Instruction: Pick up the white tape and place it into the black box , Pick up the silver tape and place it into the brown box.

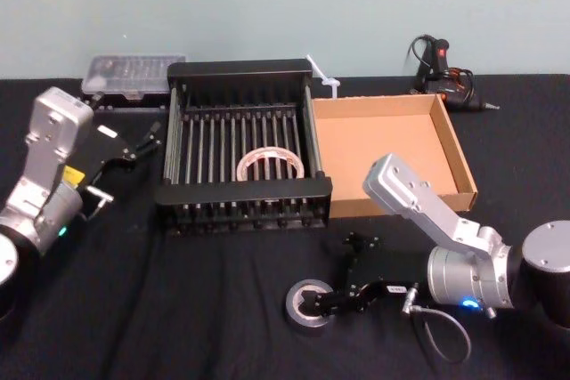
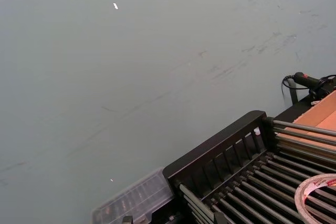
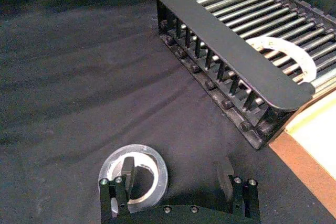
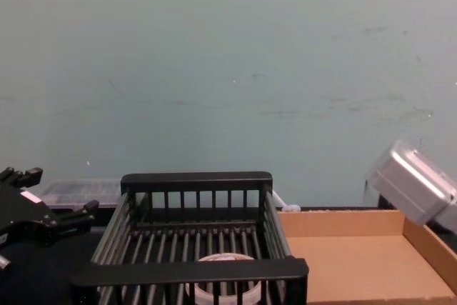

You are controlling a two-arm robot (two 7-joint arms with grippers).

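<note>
White tape (image 1: 270, 165) lies flat on the slatted floor of the black box (image 1: 243, 195), toward the near wall; translucent ring, pale edge, wide hole. That half looks done.

Silver tape (image 1: 307, 306) lies flat on the black cloth of the desk (image 1: 178, 309), in front of the black box and well short of the brown box (image 1: 454, 162). Dark grey side, silvery top face, hole pointing up.

Right gripper (image 1: 331, 300) is down at the roll, jaws spread wide. In the right wrist view one finger (image 3: 127, 170) stands inside the hole and the other sits outside, well clear of the rim. The roll is off to one side of the gripper, not centred between the fingers. Closing should pinch one wall of the ring; not yet gripped, by my reading.

Brown box: plain cardboard, low walls, just beside the black box on its right, nearer the right arm.

Left gripper (image 1: 134, 147) hangs beside the black box's left wall, fingers apart, holding nothing.
</note>
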